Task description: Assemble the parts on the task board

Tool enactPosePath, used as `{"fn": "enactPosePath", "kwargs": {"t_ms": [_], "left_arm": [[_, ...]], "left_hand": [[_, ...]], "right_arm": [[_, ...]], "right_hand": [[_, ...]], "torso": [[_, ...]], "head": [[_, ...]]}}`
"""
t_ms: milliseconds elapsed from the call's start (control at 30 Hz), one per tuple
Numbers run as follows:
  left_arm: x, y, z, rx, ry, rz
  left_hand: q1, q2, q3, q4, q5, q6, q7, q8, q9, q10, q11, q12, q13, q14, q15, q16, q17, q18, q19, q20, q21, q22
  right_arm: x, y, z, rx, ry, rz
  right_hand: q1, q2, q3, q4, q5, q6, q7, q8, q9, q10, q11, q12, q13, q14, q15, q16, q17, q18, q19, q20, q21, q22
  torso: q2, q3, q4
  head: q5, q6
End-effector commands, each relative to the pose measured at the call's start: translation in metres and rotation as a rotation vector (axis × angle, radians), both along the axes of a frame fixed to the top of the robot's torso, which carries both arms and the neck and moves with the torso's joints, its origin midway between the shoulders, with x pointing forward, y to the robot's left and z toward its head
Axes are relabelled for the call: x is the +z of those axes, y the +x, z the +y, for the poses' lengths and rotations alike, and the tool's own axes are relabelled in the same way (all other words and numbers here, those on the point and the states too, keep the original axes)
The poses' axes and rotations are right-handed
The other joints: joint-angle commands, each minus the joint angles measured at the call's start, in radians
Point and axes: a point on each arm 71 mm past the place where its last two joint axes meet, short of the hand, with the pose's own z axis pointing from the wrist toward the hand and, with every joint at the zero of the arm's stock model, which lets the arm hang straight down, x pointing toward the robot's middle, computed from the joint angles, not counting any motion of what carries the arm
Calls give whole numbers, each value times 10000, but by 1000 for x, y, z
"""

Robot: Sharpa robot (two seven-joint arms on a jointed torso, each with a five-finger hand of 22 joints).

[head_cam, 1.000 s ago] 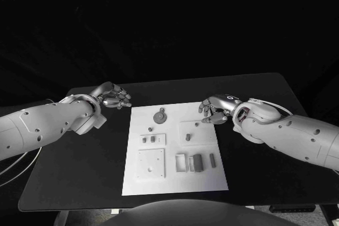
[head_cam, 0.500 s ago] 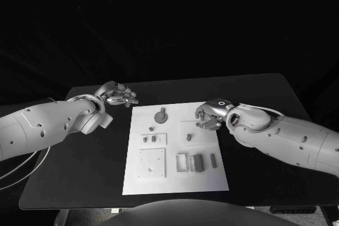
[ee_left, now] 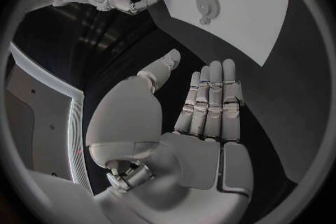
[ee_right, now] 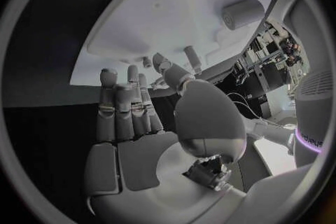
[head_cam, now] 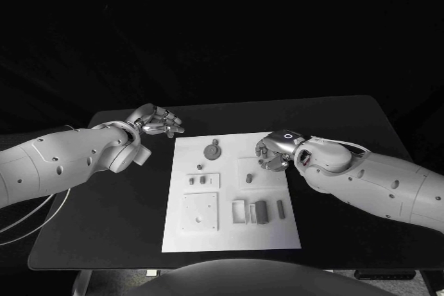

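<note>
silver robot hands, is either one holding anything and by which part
Nothing is held. The left silver hand is empty, its fingers straight, over the black table. The right silver hand is empty above the white task board.

Black table point(head_cam: 102, 200) before me carries the white task board point(head_cam: 231, 238) at its middle (long side running away from me). Small grey parts point(head_cam: 259, 210) lie on the board.

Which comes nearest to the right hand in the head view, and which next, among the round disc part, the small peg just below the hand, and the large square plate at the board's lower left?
From the right hand:
1. Small peg, just below the hand, board's right half.
2. Round disc part, toward the board's top, left of the hand.
3. Large square plate, lower left of the task board, farthest.
</note>
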Motion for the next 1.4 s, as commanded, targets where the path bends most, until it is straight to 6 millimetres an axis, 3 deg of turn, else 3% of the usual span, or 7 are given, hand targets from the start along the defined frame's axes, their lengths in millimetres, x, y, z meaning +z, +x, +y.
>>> {"fn": "enactPosePath", "kwargs": {"t_ms": [33,400,900,1400], "left_arm": [[1,1,-4,-138,-228,-10],[1,1,-6,-146,-259,5],[1,2,-9,-192,-282,38],[1,2,-8,-138,-260,98]], "left_hand": [[-81,19,-57,16,6,-100,-7,6,-18,-59,13,-9,-10,-35,58,-51,8,105,-20,59,-63,-19],[-81,28,-70,31,7,-169,22,-19,-32,-70,15,-5,-13,-8,57,-73,28,115,7,64,-84,-30],[-87,44,-79,47,7,-203,37,-27,-37,-75,18,-1,-14,6,57,-90,42,120,23,66,-98,-38],[-88,44,-94,60,7,-268,62,-48,-48,-93,23,-2,-18,27,54,-111,64,126,43,65,-117,-45]], "right_arm": [[-3,0,1,61,-333,69],[-8,0,3,116,-581,191],[-10,0,9,220,-630,237],[-13,-1,9,228,-916,389]], "right_hand": [[11,173,-8,10,-16,142,-13,87,5,130,0,-57,-20,17,37,27,19,222,15,-38,-15,13],[-36,473,-28,-10,-16,447,-146,221,33,497,-95,-104,-36,66,-49,47,56,222,34,-47,-3,54],[-59,567,-39,-18,-15,465,-152,213,18,545,-104,-159,-56,77,-59,47,67,222,39,-52,-2,67],[94,967,5,-73,-16,681,-240,284,21,868,-198,-197,-39,133,-148,62,104,222,70,-90,23,119]], "torso": [[-9,4,-4],[-7,17,-6],[-7,11,-2],[-11,10,-9]], "head": [[35,-17],[71,-52],[94,-85],[123,-125]]}}
